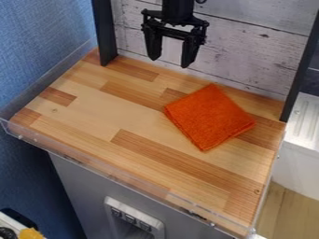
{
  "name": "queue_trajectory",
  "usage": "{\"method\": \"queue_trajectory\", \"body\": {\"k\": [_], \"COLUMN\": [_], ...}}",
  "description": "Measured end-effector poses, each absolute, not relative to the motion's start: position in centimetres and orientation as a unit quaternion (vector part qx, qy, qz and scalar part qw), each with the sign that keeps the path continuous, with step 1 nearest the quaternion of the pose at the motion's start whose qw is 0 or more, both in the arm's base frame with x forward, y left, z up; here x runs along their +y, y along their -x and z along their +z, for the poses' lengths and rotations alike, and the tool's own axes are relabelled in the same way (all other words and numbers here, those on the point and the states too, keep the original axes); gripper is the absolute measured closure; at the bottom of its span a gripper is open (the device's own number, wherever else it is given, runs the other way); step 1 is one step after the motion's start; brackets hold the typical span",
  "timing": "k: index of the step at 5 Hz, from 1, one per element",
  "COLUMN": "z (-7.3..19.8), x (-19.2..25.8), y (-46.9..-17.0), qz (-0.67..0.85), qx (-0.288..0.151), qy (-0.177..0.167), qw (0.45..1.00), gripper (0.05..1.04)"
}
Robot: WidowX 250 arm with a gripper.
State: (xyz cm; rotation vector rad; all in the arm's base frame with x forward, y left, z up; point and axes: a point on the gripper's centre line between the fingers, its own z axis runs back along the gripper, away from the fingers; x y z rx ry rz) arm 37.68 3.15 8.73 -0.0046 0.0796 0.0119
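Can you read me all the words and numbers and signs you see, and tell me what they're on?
There are none I can read.
The small dark squares on the white panel: too small and blurred to tell if they have any marks.
The orange cloth and wooden top: no writing I can see.

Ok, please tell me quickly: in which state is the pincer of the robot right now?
Pincer: open, holding nothing, hanging above the wooden surface and not touching the folded orange cloth.
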Motion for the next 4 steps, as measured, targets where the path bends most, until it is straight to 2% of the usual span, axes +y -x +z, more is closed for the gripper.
{"method": "queue_trajectory", "body": {"k": [2,4], "z": [6.8,6.7], "x": [1.4,-1.6], "y": [-36.5,-35.5], "qz": [0.084,0.187], "qx": [0.053,0.013], "qy": [-0.002,-0.007], "qw": [0.995,0.982], "gripper": [0.084,0.084]}}
